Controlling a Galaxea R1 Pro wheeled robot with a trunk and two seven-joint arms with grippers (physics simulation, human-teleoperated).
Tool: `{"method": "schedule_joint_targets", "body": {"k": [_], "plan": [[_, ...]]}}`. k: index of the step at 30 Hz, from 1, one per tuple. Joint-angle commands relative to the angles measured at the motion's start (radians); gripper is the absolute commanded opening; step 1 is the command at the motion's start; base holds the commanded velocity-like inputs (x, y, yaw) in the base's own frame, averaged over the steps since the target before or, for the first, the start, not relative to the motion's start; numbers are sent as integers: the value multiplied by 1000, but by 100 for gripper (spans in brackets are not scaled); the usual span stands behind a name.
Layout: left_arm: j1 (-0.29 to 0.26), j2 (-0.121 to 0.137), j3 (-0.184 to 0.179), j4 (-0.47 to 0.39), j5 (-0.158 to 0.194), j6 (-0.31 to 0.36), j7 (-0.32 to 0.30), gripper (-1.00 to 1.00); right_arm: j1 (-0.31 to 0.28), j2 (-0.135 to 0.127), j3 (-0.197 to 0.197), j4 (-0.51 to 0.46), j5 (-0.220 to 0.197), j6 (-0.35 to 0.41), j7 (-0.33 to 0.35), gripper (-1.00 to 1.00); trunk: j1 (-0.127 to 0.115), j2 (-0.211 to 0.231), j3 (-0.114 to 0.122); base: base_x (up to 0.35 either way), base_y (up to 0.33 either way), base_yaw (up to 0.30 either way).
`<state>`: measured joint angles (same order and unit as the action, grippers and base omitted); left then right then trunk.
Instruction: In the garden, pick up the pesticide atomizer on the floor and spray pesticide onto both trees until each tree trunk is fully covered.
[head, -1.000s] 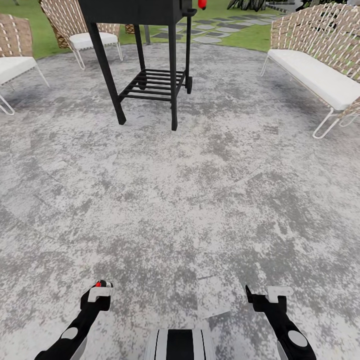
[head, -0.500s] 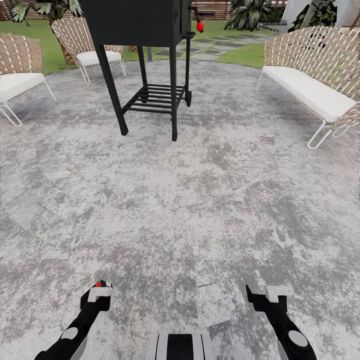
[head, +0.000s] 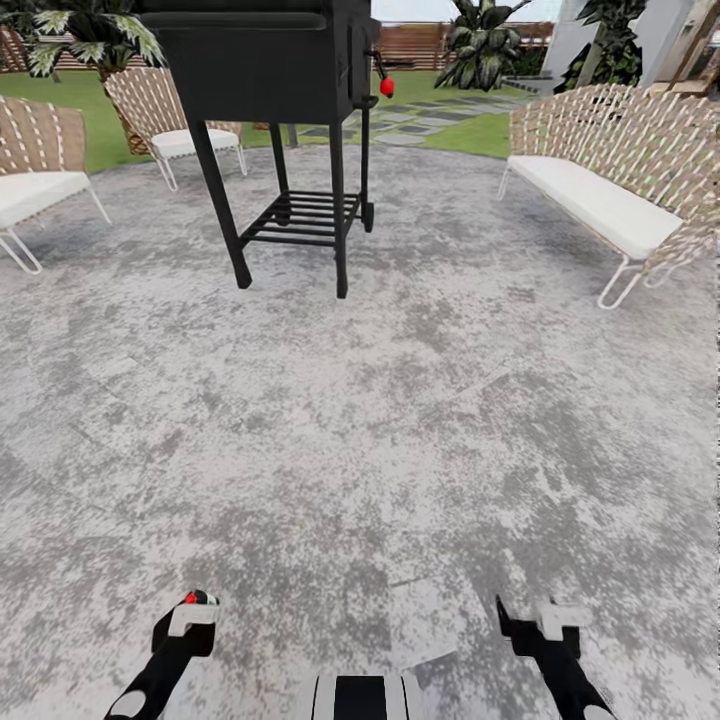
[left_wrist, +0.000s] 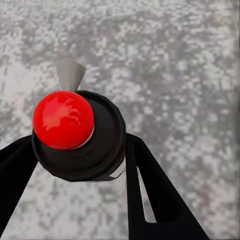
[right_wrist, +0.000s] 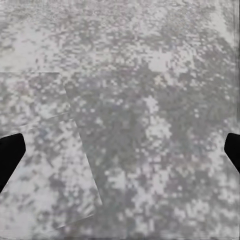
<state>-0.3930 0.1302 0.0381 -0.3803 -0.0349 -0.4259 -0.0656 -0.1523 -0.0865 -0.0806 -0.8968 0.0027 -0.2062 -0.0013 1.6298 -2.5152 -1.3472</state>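
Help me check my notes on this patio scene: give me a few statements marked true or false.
1. The left gripper is closed around a black object with a red ball top. True.
2. The black grill stand stands on grass. False: it stands on the grey mottled paving.
3. A white-cushioned woven bench sits at the right of the head view. True.
4. The right gripper carries a bottle. False: its jaws stand wide apart with just paving between them.
5. Two woven chairs are to the left of the grill stand. True.
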Motion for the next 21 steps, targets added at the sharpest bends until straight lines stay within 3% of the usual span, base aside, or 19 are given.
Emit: {"method": "schedule_joint_targets", "body": {"k": [1, 5, 10, 21], "plan": [[2, 0, 4, 0, -3, -3, -5, -100, 0, 0, 0, 36, 0, -37, 0, 100, -1, 0, 5, 0, 0, -88], [6, -2, 3, 2, -4, -1, -2, -100, 0, -1, -1, 116, 0, -97, 2, 100, -2, 1, 27, 0, 0, -88], [9, -4, 5, 11, -4, 3, 2, -100, 0, -3, -2, 164, -1, -116, 0, 100, -5, 2, 54, 0, 0, -88], [45, -1, 13, 21, 29, 6, 6, -100, 0, 0, -1, 181, -1, -128, 0, 100, -10, 5, 113, 0, 0, -86]]}}
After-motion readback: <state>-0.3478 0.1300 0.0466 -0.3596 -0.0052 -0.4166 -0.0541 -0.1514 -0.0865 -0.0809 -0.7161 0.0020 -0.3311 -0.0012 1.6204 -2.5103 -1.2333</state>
